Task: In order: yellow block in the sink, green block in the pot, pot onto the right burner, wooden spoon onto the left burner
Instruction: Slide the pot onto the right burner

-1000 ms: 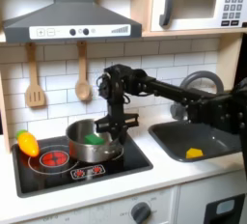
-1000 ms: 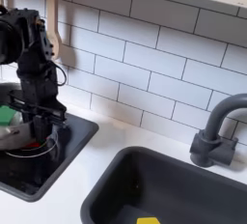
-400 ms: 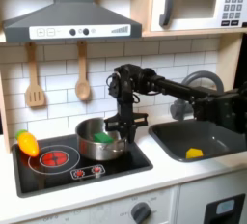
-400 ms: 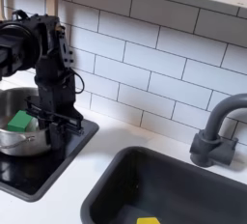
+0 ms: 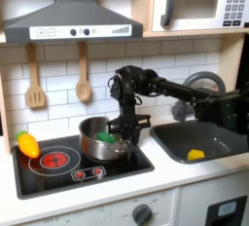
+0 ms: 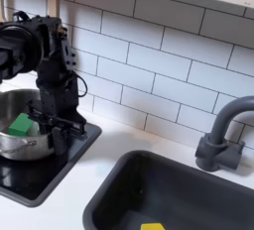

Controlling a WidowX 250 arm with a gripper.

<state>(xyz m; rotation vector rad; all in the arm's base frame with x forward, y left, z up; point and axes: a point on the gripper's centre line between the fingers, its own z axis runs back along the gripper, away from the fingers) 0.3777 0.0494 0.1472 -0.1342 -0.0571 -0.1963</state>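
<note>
The steel pot (image 5: pixel 101 141) (image 6: pixel 16 135) sits on the stovetop's right burner area in the first exterior view, with the green block (image 5: pixel 102 135) (image 6: pixel 22 125) inside it. My gripper (image 5: pixel 124 132) (image 6: pixel 55 127) points down at the pot's right rim in both exterior views and is shut on that rim. The yellow block (image 5: pixel 195 154) (image 6: pixel 151 227) lies in the dark sink (image 5: pixel 216 138) (image 6: pixel 189 179). The wooden spoon (image 5: pixel 84 75) hangs on the tiled wall (image 5: pixel 58 105) above the stove. The left burner (image 5: pixel 53 158) is bare.
A slotted wooden spatula (image 5: pixel 35 80) hangs left of the spoon. An orange-yellow-green toy vegetable (image 5: pixel 27 144) lies at the stove's left edge. The faucet (image 5: pixel 199 81) (image 6: pixel 220 133) arches behind the sink. A range hood (image 5: pixel 68 20) overhangs the stove.
The pot, with the green block inside and my gripper on its rim, slid to the right in the first exterior view. Since 0.4 s ago it has barely moved.
</note>
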